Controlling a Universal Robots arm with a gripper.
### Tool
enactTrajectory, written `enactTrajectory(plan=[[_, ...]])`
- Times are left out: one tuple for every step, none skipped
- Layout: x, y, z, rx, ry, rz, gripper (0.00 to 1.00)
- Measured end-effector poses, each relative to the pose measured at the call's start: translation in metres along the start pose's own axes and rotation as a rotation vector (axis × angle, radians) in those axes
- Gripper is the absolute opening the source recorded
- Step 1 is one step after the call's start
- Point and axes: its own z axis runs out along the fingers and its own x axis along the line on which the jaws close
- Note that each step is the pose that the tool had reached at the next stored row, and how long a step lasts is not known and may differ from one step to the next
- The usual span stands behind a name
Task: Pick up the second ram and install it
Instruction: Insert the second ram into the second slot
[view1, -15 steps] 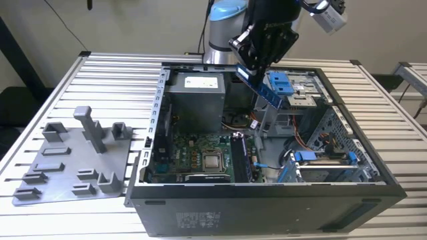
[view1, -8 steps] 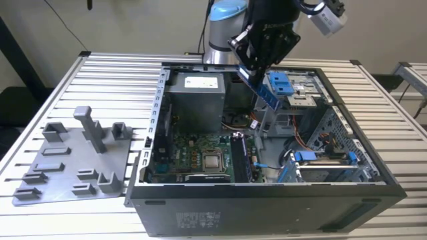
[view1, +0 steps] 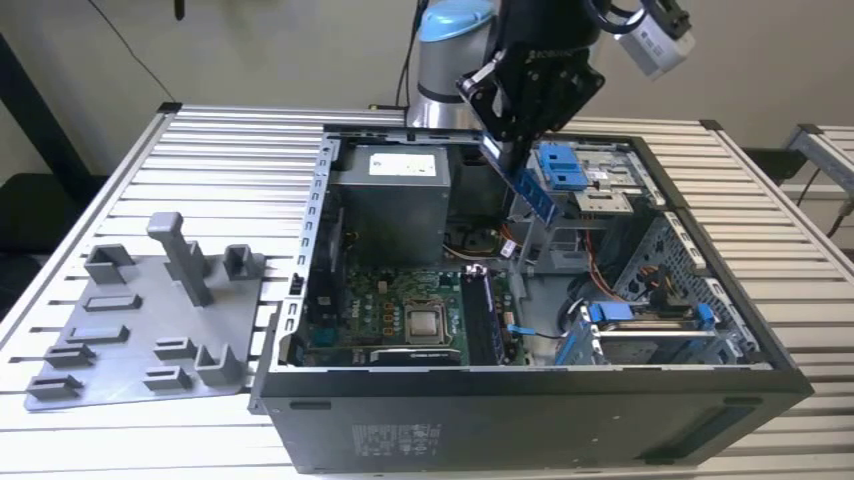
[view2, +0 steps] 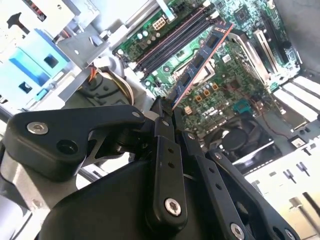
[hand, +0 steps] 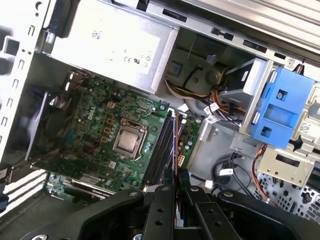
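While it is clamping the second ram (view2: 198, 64) near its middle, the gripper (view2: 167, 114) above the open case's (view1: 534, 410) motherboard (hand: 95, 125).

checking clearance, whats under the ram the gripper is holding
The second ram, pinched in the gripper, hangs above the motherboard near its memory slots. The strip of board directly behind the stick is covered.

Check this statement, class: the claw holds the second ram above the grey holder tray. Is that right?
Not quite. The claw does hold the second ram, but above the open computer case, not above the grey holder tray. The exterior view shows this: the tray lies outside the case, on the exterior view's left.
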Motion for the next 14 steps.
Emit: enactTrajectory(plan=[[-0.0003,-0.0001,0.0002,-0.0001,0.0,0.007,0.14],[-0.0008,-0.0002,0.0004,-0.0002,0.0,0.014,0.14],[-0.0013,-0.0004,0.0006,-0.0003,0.0,0.02,0.14],[-0.002,-0.0006,0.0008,-0.0003,0.0,0.025,0.14],[-0.0027,-0.0009,0.0009,-0.0003,0.0,0.03,0.14],[-0.0035,-0.0011,0.0011,-0.0004,0.0,0.034,0.14],[-0.0043,-0.0014,0.0012,-0.0004,0.0,0.038,0.14],[-0.0051,-0.0017,0.0013,-0.0005,0.0,0.042,0.14],[-0.0059,-0.0019,0.0013,-0.0005,0.0,0.045,0.14],[-0.0067,-0.0022,0.0014,-0.0005,0.0001,0.048,0.14],[-0.0074,-0.0024,0.0015,-0.0006,0.0001,0.052,0.14],[-0.0081,-0.0026,0.0015,-0.0007,0.0,0.056,0.14],[-0.0086,-0.0028,0.0016,-0.0007,0.0,0.062,0.14],[-0.0088,-0.0029,0.0017,-0.0008,0.0001,0.069,0.14]])
